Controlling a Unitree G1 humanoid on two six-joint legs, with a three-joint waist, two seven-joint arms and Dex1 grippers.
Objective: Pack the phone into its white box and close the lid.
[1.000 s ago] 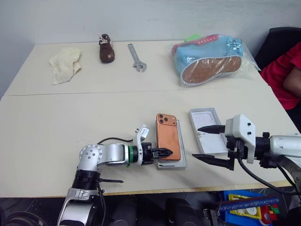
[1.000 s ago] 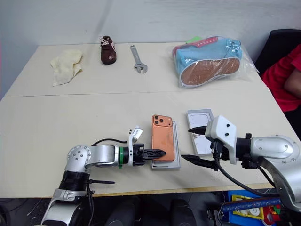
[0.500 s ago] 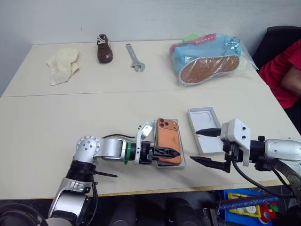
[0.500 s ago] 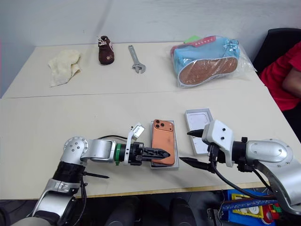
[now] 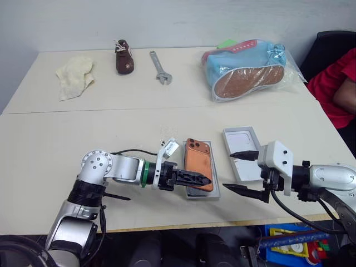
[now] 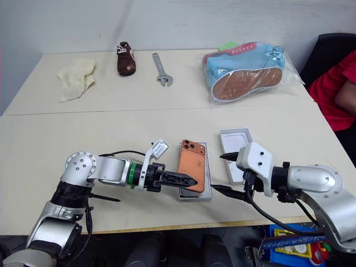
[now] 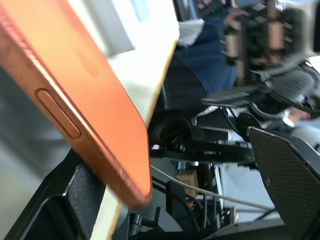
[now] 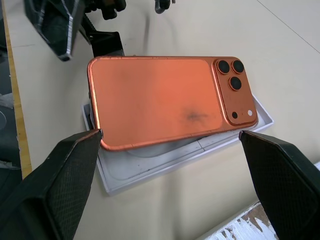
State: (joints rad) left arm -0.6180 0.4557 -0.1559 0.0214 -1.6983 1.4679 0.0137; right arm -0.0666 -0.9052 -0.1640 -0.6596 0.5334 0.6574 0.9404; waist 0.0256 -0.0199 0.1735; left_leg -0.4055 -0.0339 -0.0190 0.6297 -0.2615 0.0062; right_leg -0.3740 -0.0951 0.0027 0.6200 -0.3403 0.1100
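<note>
The phone (image 8: 160, 100) is orange, its camera bump carrying dark lenses and a dark smudge marking its back. The white box (image 8: 150, 160) under it is white. Both grippers' fingers (image 8: 50, 185) are black. The tabletop (image 5: 83, 133) is pale beige. At its far edge lie a cream cloth (image 5: 74, 76), a brown shoe (image 5: 123, 57), perhaps leather, and a light-blue bag (image 5: 250, 68).

No readable text, label or brand anywhere (none legible at all).

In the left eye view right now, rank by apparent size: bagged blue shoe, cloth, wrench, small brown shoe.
1. Bagged blue shoe
2. Cloth
3. Wrench and small brown shoe: too alike to rank; the wrench is longer, the shoe bulkier.
</note>
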